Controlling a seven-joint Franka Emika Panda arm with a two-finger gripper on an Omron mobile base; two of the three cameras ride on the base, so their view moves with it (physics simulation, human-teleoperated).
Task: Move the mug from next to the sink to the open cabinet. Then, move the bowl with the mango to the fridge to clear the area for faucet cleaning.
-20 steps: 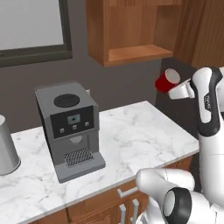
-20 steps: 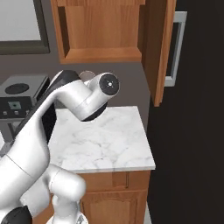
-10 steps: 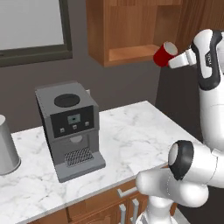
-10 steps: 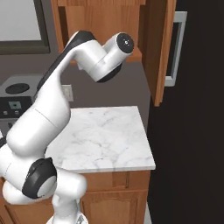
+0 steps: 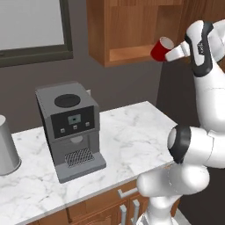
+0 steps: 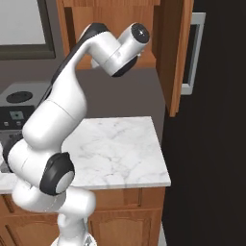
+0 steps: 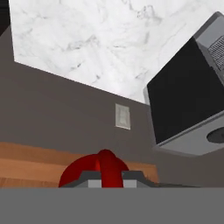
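My gripper [image 5: 172,53] is shut on the small red mug [image 5: 161,48] and holds it tilted in the air, level with the bottom shelf of the open cabinet [image 5: 127,33] and in front of its right end. In the hand view the mug [image 7: 89,173] sits between my fingertips [image 7: 86,180], with its loop handle facing the camera. That view also has the cabinet's wooden edge [image 7: 30,164] running just behind the mug. From the right base view, my own arm covers the mug, and the cabinet's door [image 6: 175,53] stands swung open.
A grey coffee machine [image 5: 72,127] stands on the white marble counter [image 5: 132,132] below the cabinet. A steel canister [image 5: 6,147] is at the counter's far left. A wall outlet [image 7: 122,116] sits on the dark wall behind.
The arm has lifted the mug upward and slightly left, from below the cabinet's shelf level to right in front of the shelf. The grip has stayed shut.
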